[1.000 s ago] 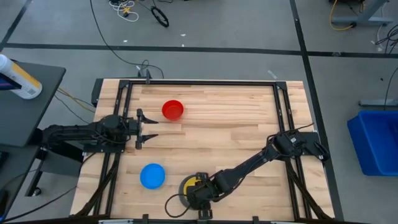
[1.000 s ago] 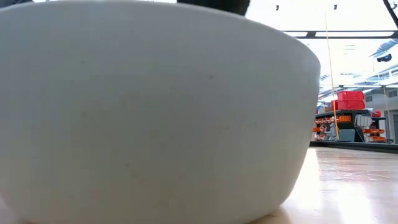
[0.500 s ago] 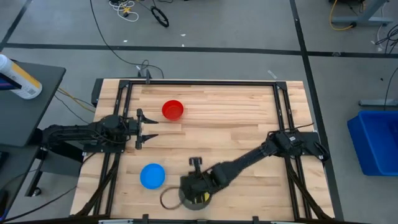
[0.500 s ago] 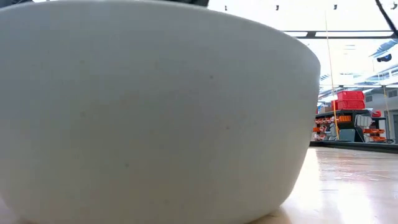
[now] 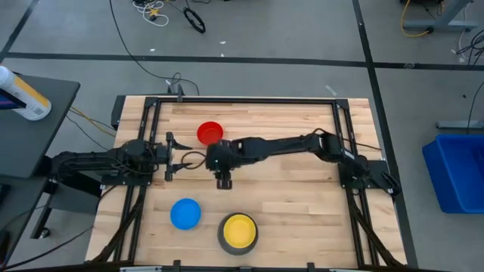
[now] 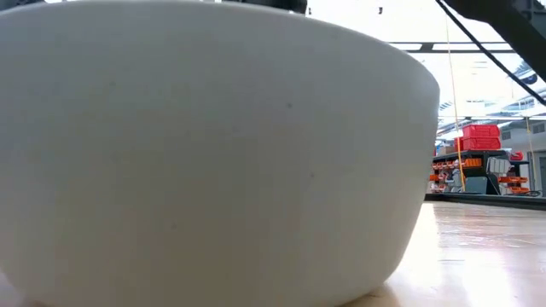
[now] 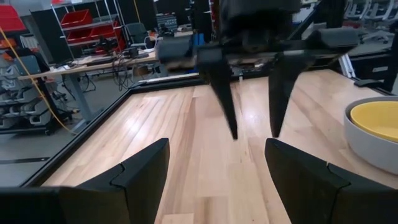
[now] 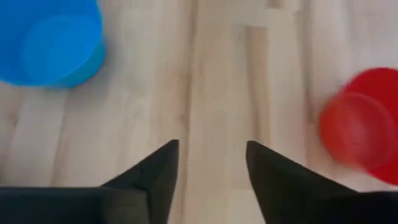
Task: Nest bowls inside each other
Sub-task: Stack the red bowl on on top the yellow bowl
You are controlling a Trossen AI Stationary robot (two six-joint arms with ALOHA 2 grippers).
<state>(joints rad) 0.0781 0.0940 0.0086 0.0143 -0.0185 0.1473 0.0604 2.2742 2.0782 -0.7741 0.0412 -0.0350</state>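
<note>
A yellow bowl (image 5: 240, 229) sits inside a pale grey bowl (image 5: 224, 239) near the table's front edge; the grey bowl's wall (image 6: 213, 153) fills the low view. A light blue bowl (image 5: 185, 214) rests on the wood to its left. A red bowl (image 5: 209, 133) stands toward the far side. My right gripper (image 5: 212, 160) hangs open above the table's middle, fingers slanting down, between the red bowl (image 8: 364, 140) and the light blue bowl (image 8: 50, 40), holding nothing. My left gripper (image 5: 180, 156) waits open at the left, level, facing the right gripper (image 7: 254, 127).
Black frame rails (image 5: 242, 100) border the wooden table (image 5: 302, 196). Bare wood lies to the right of the bowls and along the far side. The right arm (image 5: 287, 145) stretches across the table's middle from the right.
My right gripper has risen from over the grey bowl at the front edge and swung toward the far left, to the table's middle in front of the left gripper, turning as it went. The yellow bowl stays behind, uncovered, in the grey bowl.
</note>
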